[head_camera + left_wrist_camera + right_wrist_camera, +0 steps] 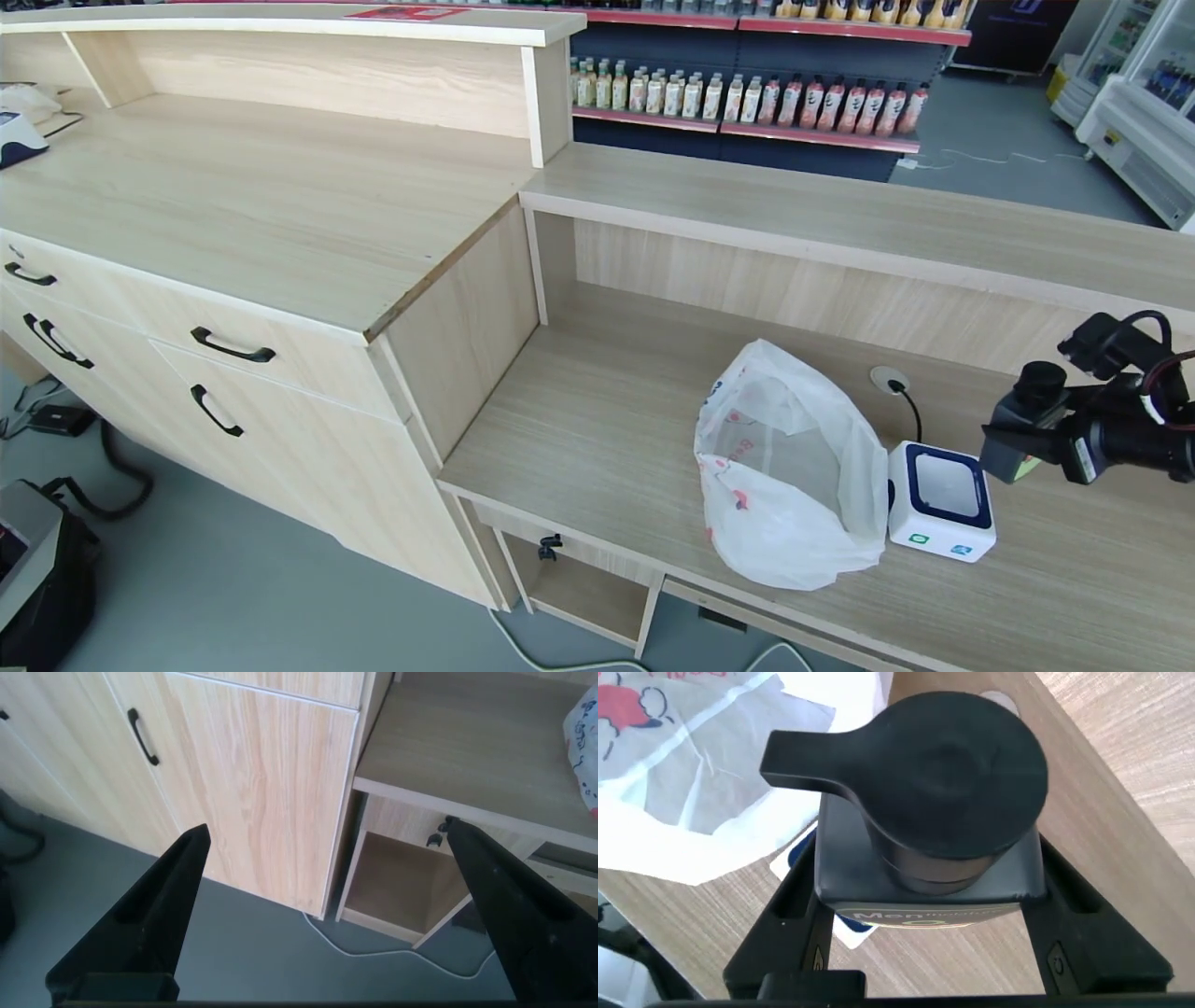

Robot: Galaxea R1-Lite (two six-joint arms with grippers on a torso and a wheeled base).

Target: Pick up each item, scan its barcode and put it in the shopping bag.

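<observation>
The bottle (1038, 385), dark w/ a black pump head, is hanging in the air at the right end of the tabletop (616, 439), just above and beside the scanner (941, 499). The right gripper (929, 873) is carrying it, fingers clamping the bottle's body from both sides, pump uppermost. In the right wrist view the scanner's white-and-blue edge is peeking out from under the bottle, so it's prob. sitting over the scan window or v. near it. Which way the barcode is facing I can't tell.

The shopping bag (794, 476), thin white plastic w/ red print, is standing w/ its mouth open, touching the scanner's left side. Nothing is showing inside it, as far as the opening lets me see.

The left gripper (327, 826) is hanging low in front of the tabletop, over the floor by the cabinet (271, 784), fingers spread wide apart, holding nothing.

Progress, my read: pick-up is done for this bottle. Scanning is the step going on or about to start. Bagging is what's left. The bare-looking bag suggests this is the 1st item.

Count: 1 bottle, 1 shopping bag, 1 scanner, 2 grippers (1 loaded, 1 free).
</observation>
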